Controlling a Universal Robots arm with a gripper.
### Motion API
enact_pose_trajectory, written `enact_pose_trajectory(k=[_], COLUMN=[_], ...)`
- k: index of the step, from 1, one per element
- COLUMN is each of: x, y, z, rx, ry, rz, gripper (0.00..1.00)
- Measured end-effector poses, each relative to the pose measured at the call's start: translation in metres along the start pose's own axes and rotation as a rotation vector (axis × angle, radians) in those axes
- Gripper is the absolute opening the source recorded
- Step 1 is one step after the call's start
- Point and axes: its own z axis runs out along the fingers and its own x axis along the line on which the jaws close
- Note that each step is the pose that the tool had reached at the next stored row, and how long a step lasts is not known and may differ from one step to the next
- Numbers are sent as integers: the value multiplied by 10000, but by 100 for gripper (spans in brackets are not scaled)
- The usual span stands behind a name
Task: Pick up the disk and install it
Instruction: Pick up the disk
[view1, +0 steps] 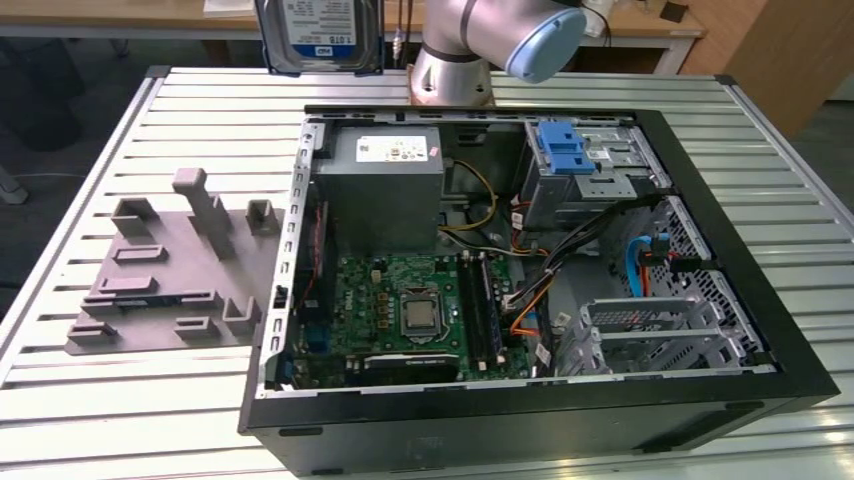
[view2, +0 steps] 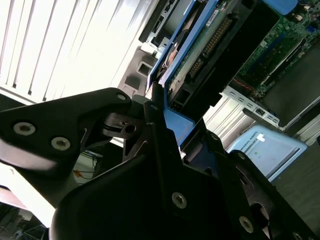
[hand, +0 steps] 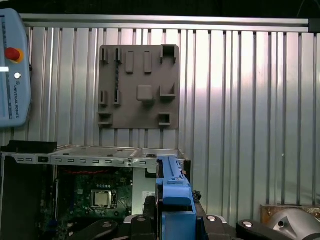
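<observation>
The disk is being held high above the table, at the far edge of the scene and to the exterior view's left of the arm, with its labelled face being shown to that camera. It is being pinched by the gripper. In the second wrist view the black fingers are being pressed against the disk's two flat faces. This hold is probably being used so that the blue rails on the disk's edges are kept free to slide. In the first wrist view the disk is being seen end-on between the fingers, above the open computer case. The case is being kept on its side with its opening upward, seemingly so that the drive cage with its blue latch is being offered to an approach from above. That cage is well apart from the disk, so the installing is being judged as not yet done. A grey moulded holder plate is being left on the table just beside the case, on the exterior view's left.
</observation>
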Motion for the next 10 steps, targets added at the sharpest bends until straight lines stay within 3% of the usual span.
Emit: enact_pose_trajectory(k=[9, 10], x=[41, 104], y=[-11, -50], z=[0, 0], rx=[0, -1], ry=[0, 0], rz=[0, 0], gripper=[36, 36])
